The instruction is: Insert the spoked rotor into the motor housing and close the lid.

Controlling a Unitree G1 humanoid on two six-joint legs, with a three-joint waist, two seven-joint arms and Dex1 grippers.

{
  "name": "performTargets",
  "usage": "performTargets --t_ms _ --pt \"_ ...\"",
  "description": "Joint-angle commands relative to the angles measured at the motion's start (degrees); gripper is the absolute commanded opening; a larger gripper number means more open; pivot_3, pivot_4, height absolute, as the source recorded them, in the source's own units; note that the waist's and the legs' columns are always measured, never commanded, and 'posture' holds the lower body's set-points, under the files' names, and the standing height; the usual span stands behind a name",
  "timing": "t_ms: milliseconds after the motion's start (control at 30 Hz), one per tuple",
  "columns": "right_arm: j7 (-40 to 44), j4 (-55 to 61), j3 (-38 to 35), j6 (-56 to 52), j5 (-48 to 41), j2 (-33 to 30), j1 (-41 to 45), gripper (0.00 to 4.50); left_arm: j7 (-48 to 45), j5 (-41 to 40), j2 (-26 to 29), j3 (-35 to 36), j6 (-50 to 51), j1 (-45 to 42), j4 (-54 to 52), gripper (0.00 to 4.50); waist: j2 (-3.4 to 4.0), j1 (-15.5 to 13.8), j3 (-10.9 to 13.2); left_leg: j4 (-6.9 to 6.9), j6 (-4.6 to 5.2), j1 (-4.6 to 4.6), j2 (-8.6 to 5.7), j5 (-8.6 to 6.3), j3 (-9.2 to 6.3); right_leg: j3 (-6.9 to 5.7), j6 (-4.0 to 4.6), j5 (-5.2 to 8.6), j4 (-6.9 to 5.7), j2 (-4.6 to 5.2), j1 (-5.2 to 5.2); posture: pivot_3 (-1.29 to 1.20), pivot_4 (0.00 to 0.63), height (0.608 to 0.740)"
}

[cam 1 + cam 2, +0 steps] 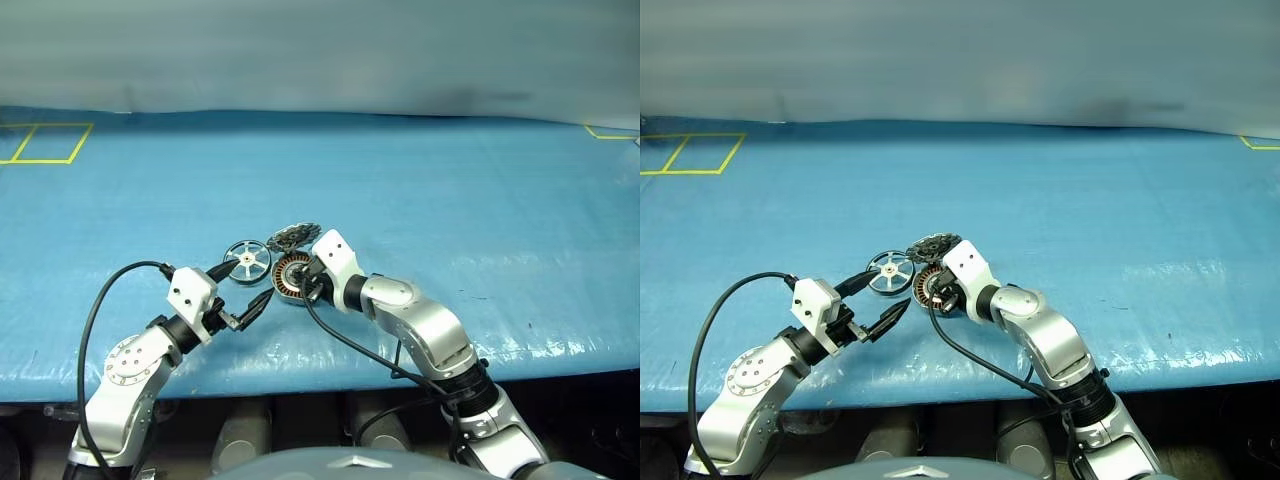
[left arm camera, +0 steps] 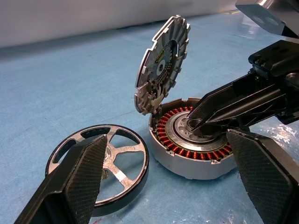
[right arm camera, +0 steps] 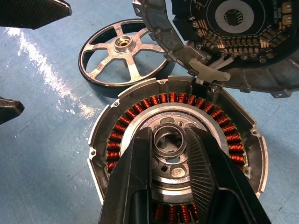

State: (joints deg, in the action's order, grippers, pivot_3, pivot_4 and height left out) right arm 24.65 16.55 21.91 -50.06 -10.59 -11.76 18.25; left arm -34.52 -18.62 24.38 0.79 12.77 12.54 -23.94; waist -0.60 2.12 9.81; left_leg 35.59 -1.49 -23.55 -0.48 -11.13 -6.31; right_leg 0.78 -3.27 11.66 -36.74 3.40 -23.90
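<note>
The motor housing (image 3: 224, 126) sits on the blue table with its copper windings showing. Its lid (image 2: 161, 65) stands tilted up at the housing's far rim, toothed underside facing out. The spoked rotor (image 3: 122, 46) lies flat on the table just left of the housing. My right gripper (image 3: 169, 135) reaches into the housing, shut on the ring at its centre. My left gripper (image 1: 254, 280) hovers open just in front of the rotor, nothing between its fingers; one finger (image 2: 79, 177) overlaps the rotor's near rim.
A blue sheet (image 1: 450, 200) covers the table, and its front edge (image 1: 560, 355) runs close below both arms. Yellow tape squares (image 1: 45, 143) mark the far left corner, and another yellow mark (image 1: 610, 133) lies far right. A black cable (image 1: 100, 300) loops off the left wrist.
</note>
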Motion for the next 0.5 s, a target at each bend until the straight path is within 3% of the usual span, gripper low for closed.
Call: performTargets --t_ms 33,167,367,500 --pt "-0.1 0.1 0.0 0.1 0.0 0.0 -0.6 1.05 -0.3 -0.4 0.0 0.3 -0.8 -0.3 -0.3 4.5 0.0 0.0 0.0 0.0 0.0 0.0 0.0 0.0 0.0 0.0 0.0 0.0 0.0 0.0 0.0 0.0 0.15 0.74" --pt "0.3 2.4 -0.5 -0.9 -0.9 0.0 -0.3 2.26 -0.3 -0.4 -0.1 0.4 -0.7 -0.2 -0.3 4.5 0.0 0.0 0.0 0.0 0.0 0.0 0.0 0.0 0.0 0.0 0.0 0.0 0.0 0.0 0.0 0.0 0.15 0.74" --pt "-0.3 5.7 -2.9 -3.5 -3.4 1.3 0.3 2.26 -0.2 -0.4 -0.2 0.4 -0.8 -0.3 0.0 4.5 0.0 0.0 0.0 -0.01 0.0 -0.03 0.0 0.0 -0.01 0.0 0.0 0.0 0.0 0.0 -0.03 0.0 0.15 0.74" --pt "-0.8 7.1 -2.5 -4.5 -3.8 1.9 0.1 1.34 -0.2 -0.3 -0.4 0.1 -0.8 -0.5 0.2 4.5 0.01 0.0 0.0 -0.07 0.0 -0.04 0.0 0.0 0.0 0.0 0.01 0.01 0.01 0.0 -0.09 0.0 0.15 0.74"
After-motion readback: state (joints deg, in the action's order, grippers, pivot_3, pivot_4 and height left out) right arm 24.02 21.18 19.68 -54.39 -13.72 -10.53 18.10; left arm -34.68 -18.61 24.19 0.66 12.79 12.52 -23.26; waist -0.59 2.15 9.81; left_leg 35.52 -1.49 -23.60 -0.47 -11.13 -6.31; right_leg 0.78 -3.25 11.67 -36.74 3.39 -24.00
